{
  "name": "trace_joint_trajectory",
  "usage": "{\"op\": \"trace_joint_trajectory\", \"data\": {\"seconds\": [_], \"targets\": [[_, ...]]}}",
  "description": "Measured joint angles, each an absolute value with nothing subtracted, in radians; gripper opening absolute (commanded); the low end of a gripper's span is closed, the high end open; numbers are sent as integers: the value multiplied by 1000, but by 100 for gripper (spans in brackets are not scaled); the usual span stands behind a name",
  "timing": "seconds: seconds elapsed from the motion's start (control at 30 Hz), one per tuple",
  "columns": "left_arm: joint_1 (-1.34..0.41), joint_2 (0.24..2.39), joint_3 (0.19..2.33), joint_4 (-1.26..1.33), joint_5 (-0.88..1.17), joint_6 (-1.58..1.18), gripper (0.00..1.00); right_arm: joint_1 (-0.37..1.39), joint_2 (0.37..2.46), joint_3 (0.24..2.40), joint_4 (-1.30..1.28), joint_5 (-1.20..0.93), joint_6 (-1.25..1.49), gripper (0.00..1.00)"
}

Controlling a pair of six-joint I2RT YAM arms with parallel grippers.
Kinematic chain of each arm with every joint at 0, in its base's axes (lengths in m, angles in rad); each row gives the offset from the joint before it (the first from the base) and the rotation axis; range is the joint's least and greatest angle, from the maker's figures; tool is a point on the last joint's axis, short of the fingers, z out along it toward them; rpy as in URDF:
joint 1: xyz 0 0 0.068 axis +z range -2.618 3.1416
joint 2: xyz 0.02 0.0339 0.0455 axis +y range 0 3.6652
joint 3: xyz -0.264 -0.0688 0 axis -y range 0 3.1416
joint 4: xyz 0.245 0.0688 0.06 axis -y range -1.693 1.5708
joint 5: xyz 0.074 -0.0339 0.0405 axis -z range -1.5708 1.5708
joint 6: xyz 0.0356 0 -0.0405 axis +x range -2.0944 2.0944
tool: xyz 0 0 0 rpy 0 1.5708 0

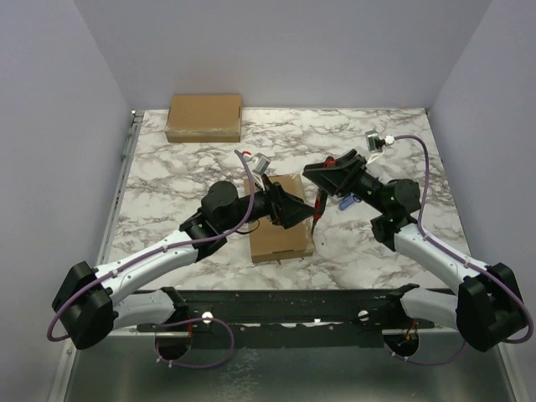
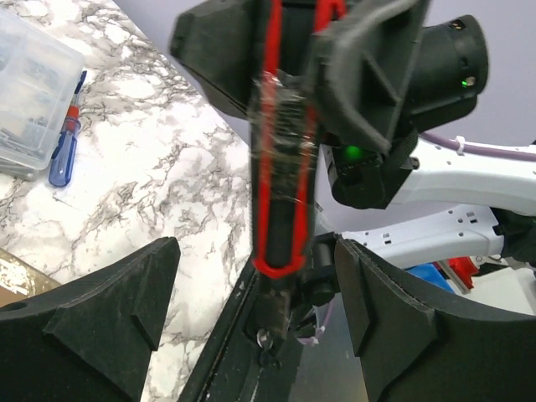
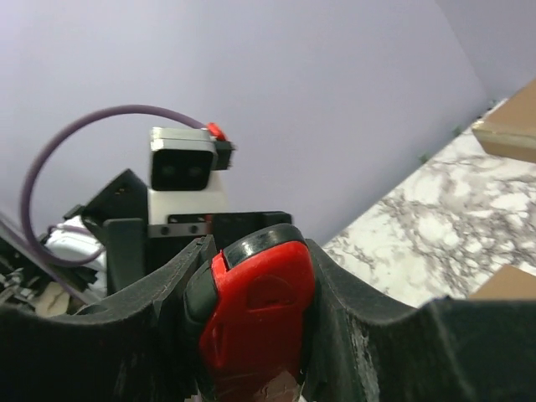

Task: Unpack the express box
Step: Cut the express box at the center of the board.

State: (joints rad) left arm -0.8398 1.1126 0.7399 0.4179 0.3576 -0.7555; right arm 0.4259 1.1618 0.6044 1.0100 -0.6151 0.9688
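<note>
1. From above: the express box (image 1: 280,239), plain brown cardboard and closed, lies flat on the marble table (image 1: 167,184) between the two arms. The left gripper (image 1: 293,209) hangs over its far half. The right gripper (image 1: 325,194) is just beside the box's right edge, clenched on a red-and-black utility knife (image 1: 319,214) that points down towards that edge (whether the tip touches the cardboard cannot be told). A second cardboard box (image 1: 203,117) sits well apart at the far left of the table, and a blue-handled screwdriver (image 1: 350,201) lies under the right arm
2. Left wrist: both black fingers (image 2: 100,318) stand wide apart with nothing gripped. Beyond the gap is the knife, its handle wrapped in clear tape, held in the right gripper. A clear plastic case (image 2: 29,92) lies on the marble with the screwdriver just beside it
3. Right wrist: the jaws press on both sides of the knife's red handle. Behind it the left arm's wrist camera (image 3: 186,172) faces this way, with a purple cable (image 3: 50,167) looping off it
</note>
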Motion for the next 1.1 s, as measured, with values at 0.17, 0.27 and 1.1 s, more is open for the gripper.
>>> {"op": "trace_joint_trajectory", "data": {"seconds": [0.17, 0.27, 1.1], "targets": [[-853, 1196, 768, 460, 358, -751, 71, 453, 1161, 604, 1058, -615, 1016, 1], [-881, 1222, 791, 476, 358, -741, 64, 461, 1159, 601, 1057, -612, 1023, 1], [-946, 1176, 889, 324, 95, -512, 4, 528, 1111, 1058, 22, -370, 848, 74]]}}
